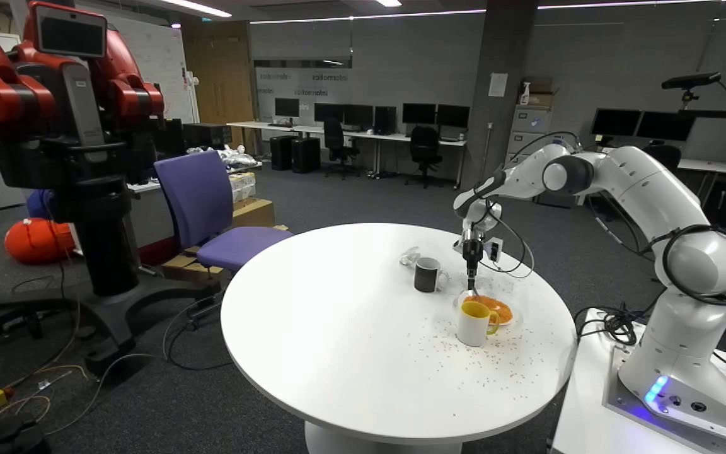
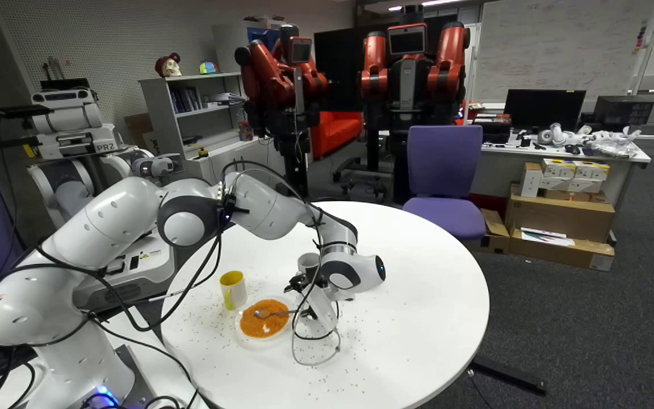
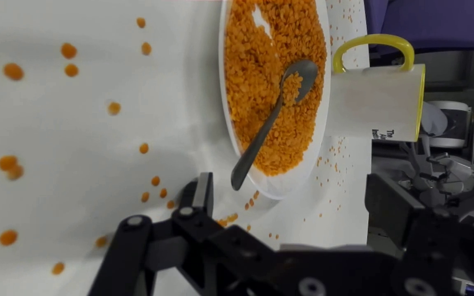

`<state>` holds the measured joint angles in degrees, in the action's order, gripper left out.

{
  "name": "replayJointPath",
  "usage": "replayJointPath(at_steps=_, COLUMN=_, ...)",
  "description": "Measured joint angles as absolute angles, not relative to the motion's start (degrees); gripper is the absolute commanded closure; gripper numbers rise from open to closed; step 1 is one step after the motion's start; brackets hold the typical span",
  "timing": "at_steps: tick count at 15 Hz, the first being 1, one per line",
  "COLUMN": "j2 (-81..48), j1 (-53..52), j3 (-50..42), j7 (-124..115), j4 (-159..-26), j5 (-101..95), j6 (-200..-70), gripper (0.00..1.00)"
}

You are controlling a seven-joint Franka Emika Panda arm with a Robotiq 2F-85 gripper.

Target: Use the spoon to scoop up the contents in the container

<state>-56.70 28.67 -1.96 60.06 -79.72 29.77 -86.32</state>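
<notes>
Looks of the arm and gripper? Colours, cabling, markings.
Arm: white, rounded links, dark bands at joints, blue light on the base. Black and thinner grey cables run looped around and along it. Gripper: black, jointed linkage, silvery screw heads, a pale strip on one finger. Can't make out lettering on either.

We are in a robotics lab: beside the desk (image 2: 418, 307) is an arm (image 1: 646, 181), near the desk a white robot (image 2: 80, 141) lettered "PR2", farther from the desk two red robots (image 2: 407, 85). Well beyond the desk we see a scribbled whiteboard (image 2: 565, 54) and rows of monitors (image 1: 419, 113).
</notes>
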Motion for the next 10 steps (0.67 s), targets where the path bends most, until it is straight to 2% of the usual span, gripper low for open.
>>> replayJointPath(at_steps=2, j2=-57.07, j1=28.68, j3=-1.91, j7=60.06, j4=-79.41, j5=29.7, j6=-85.26, gripper=0.04)
replayJointPath(at_steps=3, j2=-57.31, j1=28.68, j3=-1.91, j7=60.06, j4=-79.23, j5=29.69, j6=-84.81, gripper=0.09)
replayJointPath(at_steps=4, j2=-57.62, j1=28.69, j3=-1.91, j7=60.06, j4=-78.9, j5=29.65, j6=-84.21, gripper=0.07)
replayJointPath(at_steps=5, j2=-57.96, j1=28.7, j3=-1.91, j7=60.06, j4=-78.48, j5=29.57, j6=-83.46, gripper=0.09)
replayJointPath(at_steps=7, j2=-58.4, j1=28.7, j3=-1.91, j7=60.06, j4=-77.95, j5=29.27, j6=-82.75, gripper=0.01)
replayJointPath(at_steps=10, j2=-58.65, j1=28.71, j3=-1.91, j7=60.06, j4=-77.24, j5=28.51, j6=-81.99, gripper=0.02)
